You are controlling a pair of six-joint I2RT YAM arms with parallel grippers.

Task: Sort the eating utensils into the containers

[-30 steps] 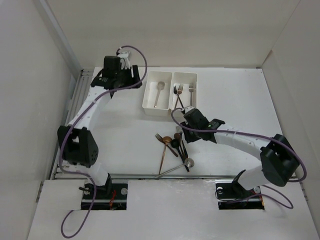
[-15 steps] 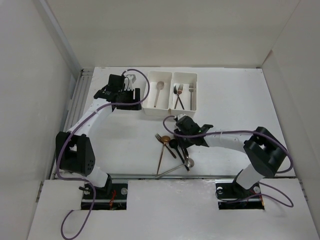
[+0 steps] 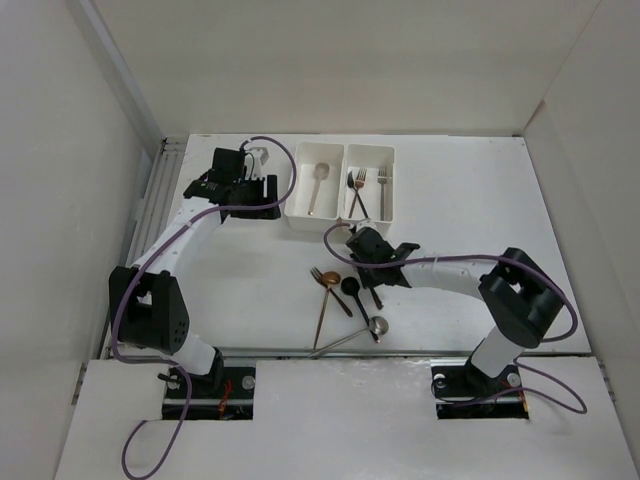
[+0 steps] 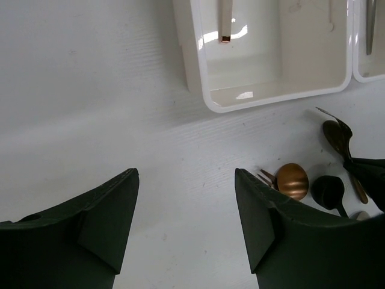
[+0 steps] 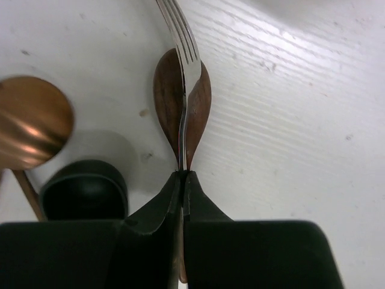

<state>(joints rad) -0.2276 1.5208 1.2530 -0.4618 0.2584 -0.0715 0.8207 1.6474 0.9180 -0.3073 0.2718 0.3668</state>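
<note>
Top camera looks down on the whole table (image 3: 470, 200); both close wrist cameras apparently share the copper spoon (image 4: 292, 180).

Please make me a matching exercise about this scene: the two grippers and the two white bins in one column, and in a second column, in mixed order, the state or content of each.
Things:
1. left gripper
2. right gripper
3. left bin
4. right bin

States:
A. holds forks
B. open, holding nothing
C. holds one spoon
D. shut on the silver fork

Right pairs: 1-B, 2-D, 3-C, 4-A.
</note>
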